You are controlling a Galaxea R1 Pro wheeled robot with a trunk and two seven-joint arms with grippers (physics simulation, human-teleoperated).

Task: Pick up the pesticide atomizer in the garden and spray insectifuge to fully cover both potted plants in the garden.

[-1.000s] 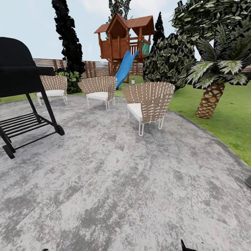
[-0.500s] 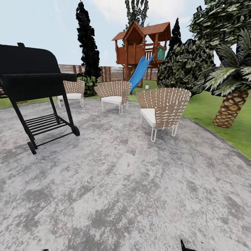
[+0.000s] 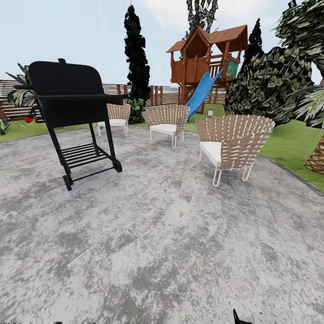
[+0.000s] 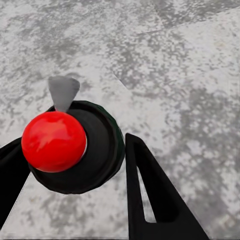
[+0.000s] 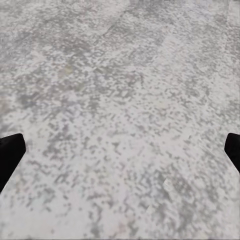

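In the left wrist view the pesticide atomizer [image 4: 97, 150] is a round dark body with a shiny red ball on top and a small grey nozzle. My left gripper [image 4: 75, 155] is shut on it, one black finger on each side, above the mottled grey paving. In the right wrist view my right gripper [image 5: 120, 150] is open, its black fingertips [image 5: 10, 155] far apart at the picture's sides, with bare paving between them. The head view looks over the garden's round grey patio [image 3: 157, 234]. The potted plants are out of view.
A black wheeled grill [image 3: 72, 96] stands at the patio's left. Three wicker chairs [image 3: 234, 141] sit along its far side. Behind them are a wooden playhouse [image 3: 209, 56] with a blue slide [image 3: 200, 92], a slatted fence [image 3: 157, 94], bushes and lawn [image 3: 292, 141].
The head camera has swung left, so the whole scene has shifted right. The grill now shows in full and the palm trunk has slid to the right edge.
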